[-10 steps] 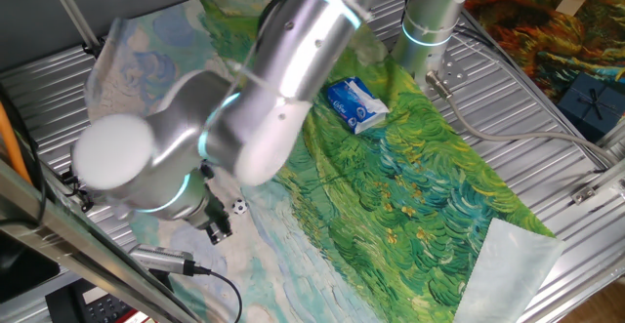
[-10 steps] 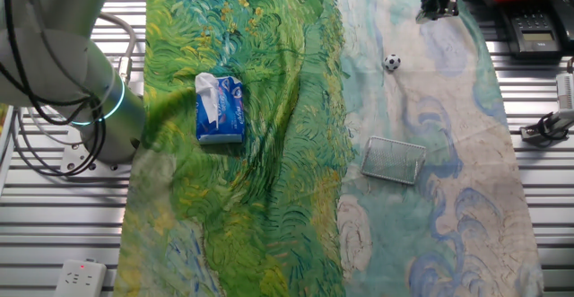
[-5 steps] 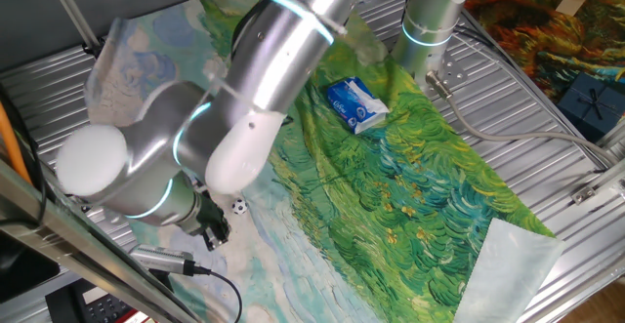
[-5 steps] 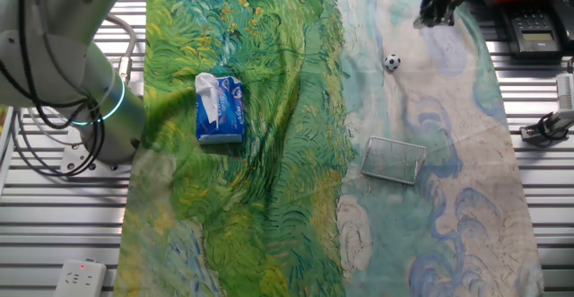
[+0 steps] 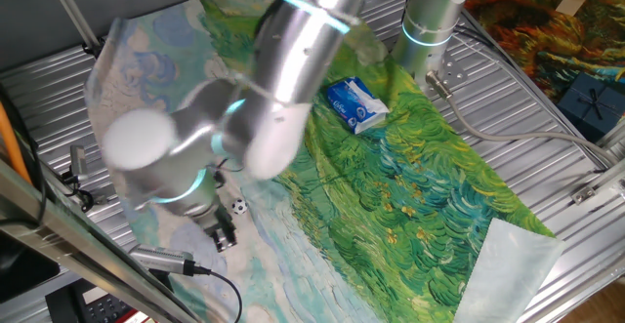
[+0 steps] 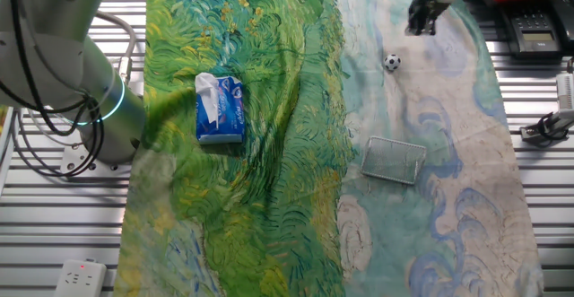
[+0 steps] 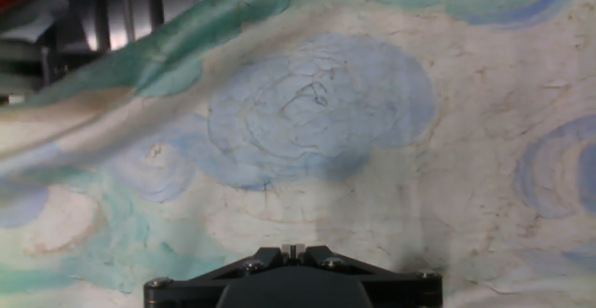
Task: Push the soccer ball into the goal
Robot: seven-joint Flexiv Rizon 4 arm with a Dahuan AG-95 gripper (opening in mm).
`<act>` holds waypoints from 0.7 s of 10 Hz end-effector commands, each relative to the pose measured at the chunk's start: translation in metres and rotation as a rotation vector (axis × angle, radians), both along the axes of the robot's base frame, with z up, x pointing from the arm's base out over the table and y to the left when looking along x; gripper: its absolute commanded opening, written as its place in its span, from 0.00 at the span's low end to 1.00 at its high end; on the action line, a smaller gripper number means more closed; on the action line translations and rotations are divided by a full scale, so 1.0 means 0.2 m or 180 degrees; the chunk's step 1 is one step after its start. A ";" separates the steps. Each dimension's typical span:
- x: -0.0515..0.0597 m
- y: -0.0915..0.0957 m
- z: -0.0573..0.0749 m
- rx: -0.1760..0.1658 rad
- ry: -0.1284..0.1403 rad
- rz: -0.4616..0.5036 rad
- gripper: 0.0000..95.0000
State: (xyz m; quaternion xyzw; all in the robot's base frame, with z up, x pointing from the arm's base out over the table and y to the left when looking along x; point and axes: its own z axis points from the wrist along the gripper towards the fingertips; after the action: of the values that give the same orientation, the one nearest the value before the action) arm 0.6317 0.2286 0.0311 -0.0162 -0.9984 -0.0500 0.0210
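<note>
The soccer ball [image 6: 392, 62] is a tiny white ball with black patches lying on the pale blue part of the painted cloth; it lies well in from the cloth's near edge [image 5: 237, 206]. The goal [image 6: 393, 160], a low whitish-grey mesh frame, lies on the cloth several ball-widths from the ball, on the side away from the gripper. My arm hides the goal in the first fixed view. My gripper [image 6: 420, 26] hangs just beyond the ball, close to the cloth's edge [image 5: 225, 239]. In the hand view its fingertips [image 7: 291, 250] are pressed together with nothing between them, and the ball is out of view.
A blue-and-white packet [image 6: 219, 109] lies on the green part of the cloth [image 5: 356, 104]. Black and red devices [image 6: 525, 10] sit on the metal table beside the gripper. The arm's base [image 6: 99, 109] stands at the cloth's other side.
The gripper has moved mainly down, coming closer to the cloth. The arm's elbow has shifted only slightly. The ball has not moved.
</note>
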 end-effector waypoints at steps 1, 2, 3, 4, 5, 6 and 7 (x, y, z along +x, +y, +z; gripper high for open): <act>-0.01 0.01 -0.06 -0.0006 0.0029 0.0056 0.00; -0.02 0.01 -0.07 0.0005 0.0029 0.0063 0.00; -0.03 0.02 -0.07 0.0016 0.0045 0.0056 0.00; -0.04 0.02 -0.08 0.0040 0.0082 0.0060 0.00; -0.04 0.01 -0.07 0.0108 0.0120 0.0052 0.00; -0.05 0.00 -0.05 0.0144 0.0160 0.0045 0.00; -0.05 -0.01 -0.03 0.0119 0.0186 0.0056 0.00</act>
State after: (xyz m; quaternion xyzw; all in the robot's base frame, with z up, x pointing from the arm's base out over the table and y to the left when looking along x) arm 0.6224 0.2258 0.0230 -0.0096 -0.9961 -0.0709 0.0525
